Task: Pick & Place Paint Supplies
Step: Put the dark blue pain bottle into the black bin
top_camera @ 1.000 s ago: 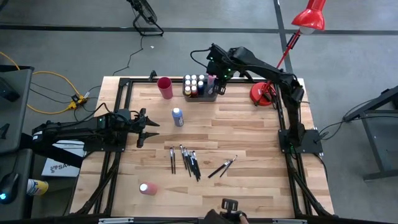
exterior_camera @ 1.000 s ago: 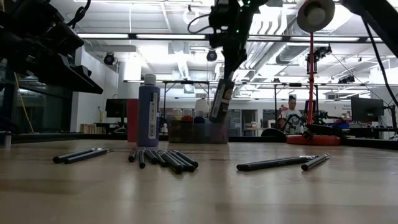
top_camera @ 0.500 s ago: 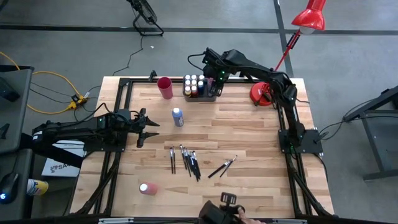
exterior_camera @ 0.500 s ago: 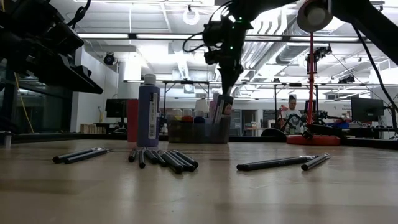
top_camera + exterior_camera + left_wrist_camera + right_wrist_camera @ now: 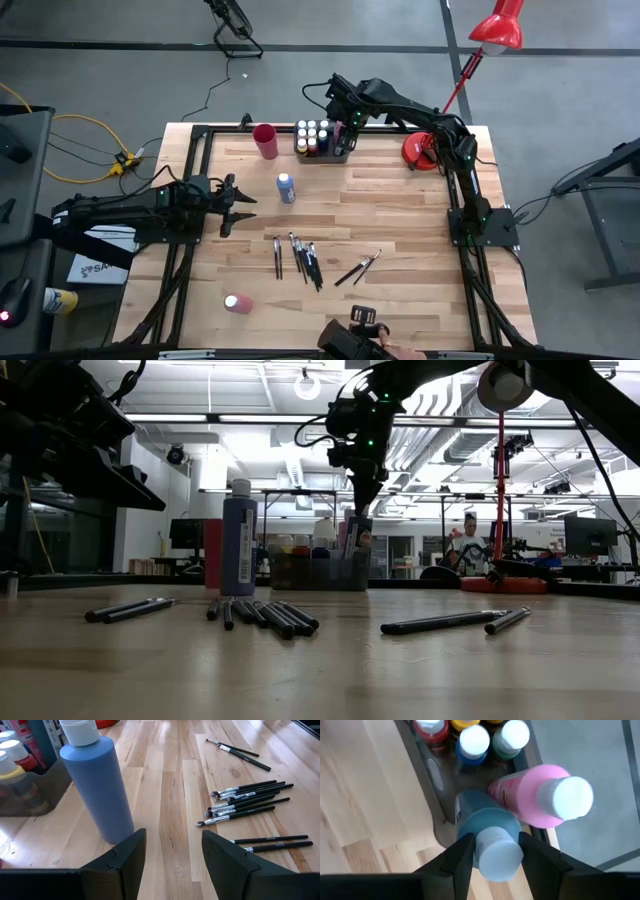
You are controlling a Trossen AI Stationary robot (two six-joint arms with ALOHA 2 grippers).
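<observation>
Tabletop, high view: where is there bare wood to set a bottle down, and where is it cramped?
Bare wood: the stretch between the upright blue bottle and the red lamp base; also the near right corner beyond the two stray brushes. Crowded: the grey tray of bottles under the right pincer, and the black brush cluster mid-table.

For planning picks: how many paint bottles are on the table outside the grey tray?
2. A blue bottle stands upright mid-table, near the tray; a pink bottle is near the opposite edge, left arm's side. None seems hidden.
</observation>
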